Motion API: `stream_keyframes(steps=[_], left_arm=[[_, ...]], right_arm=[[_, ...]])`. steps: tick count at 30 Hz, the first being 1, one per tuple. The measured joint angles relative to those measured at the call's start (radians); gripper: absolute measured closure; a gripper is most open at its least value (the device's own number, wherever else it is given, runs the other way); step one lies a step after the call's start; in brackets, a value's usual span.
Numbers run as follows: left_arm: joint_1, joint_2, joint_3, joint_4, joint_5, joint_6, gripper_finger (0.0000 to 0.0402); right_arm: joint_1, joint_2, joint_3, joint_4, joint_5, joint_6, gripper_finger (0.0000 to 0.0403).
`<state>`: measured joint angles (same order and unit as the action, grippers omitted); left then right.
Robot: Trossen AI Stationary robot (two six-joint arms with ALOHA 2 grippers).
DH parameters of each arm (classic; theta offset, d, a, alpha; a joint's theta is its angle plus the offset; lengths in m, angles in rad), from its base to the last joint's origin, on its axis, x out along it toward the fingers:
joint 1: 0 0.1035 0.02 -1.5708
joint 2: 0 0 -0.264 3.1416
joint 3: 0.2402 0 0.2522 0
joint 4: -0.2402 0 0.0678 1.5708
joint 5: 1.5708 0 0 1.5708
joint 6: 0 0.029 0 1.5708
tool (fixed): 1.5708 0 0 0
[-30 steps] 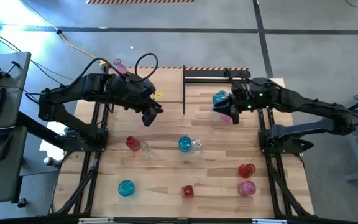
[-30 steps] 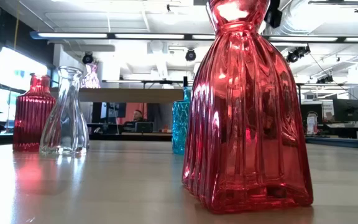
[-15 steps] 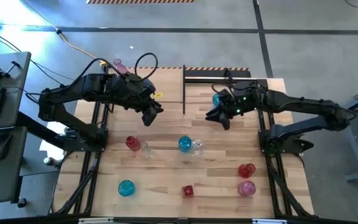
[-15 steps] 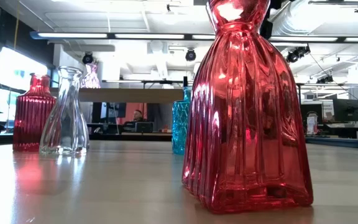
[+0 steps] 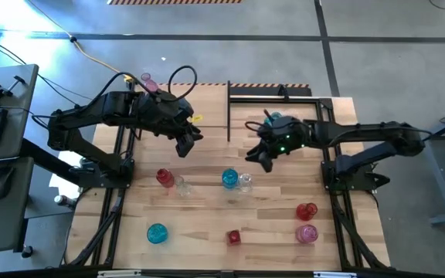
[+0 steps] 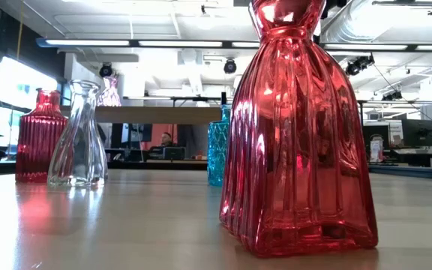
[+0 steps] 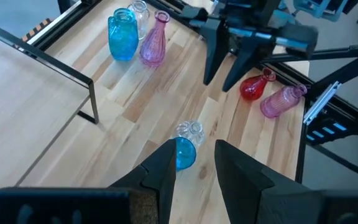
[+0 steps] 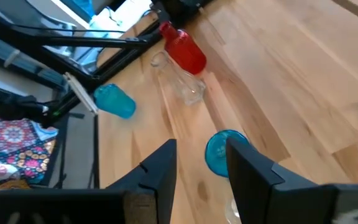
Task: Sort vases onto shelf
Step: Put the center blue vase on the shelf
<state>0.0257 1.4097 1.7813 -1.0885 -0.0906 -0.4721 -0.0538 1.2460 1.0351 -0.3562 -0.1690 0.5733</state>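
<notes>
Both grippers are open and hold nothing. My right gripper [image 5: 256, 154] [image 8: 201, 168] hovers over mid-table, above and just far of a blue vase [image 5: 229, 178] [image 8: 224, 152] that stands beside a clear vase [image 5: 245, 182]. My left gripper [image 5: 185, 146] [image 7: 194, 168] waits above the table's left half, by the shelf [image 5: 209, 114] [image 7: 23, 81]. A pink vase [image 6: 109, 91] stands on the shelf. A red vase [image 5: 163, 177] and another clear vase [image 5: 181, 185] rest on the tabletop left of the blue one. A blue vase [image 7: 122, 37], a clear one and a pink vase [image 7: 154, 46] stand upright near the right arm.
More vases rest on the near half: a teal vase [image 5: 157, 232], a small red vase [image 5: 233, 237], a red vase [image 5: 306, 211] and a pink vase [image 5: 307, 232]. The shelf's black frame [image 5: 229, 108] rises at the far middle. Bare planks lie between the vase groups.
My right gripper has swung from the teal and pink vases at the far right toward the table's left and near edge, ending over the blue vase in the middle. The left arm has kept still, and no vase has visibly moved.
</notes>
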Motion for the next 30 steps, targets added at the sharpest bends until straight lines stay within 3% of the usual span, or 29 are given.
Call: stream_keyframes(steps=[10, 30], left_arm=[[0.000, 0.000, 0.000, -0.014, 0.002, 0.022, 0.0301], [0.000, 0.000, 0.000, -0.014, 0.002, 0.021, 0.0301]], right_arm=[[0.042, 0.090, 0.000, 0.095, 0.008, 0.034, 0.0286], [0.074, 0.267, 0.000, 0.103, 0.110, 0.021, 0.0286]])
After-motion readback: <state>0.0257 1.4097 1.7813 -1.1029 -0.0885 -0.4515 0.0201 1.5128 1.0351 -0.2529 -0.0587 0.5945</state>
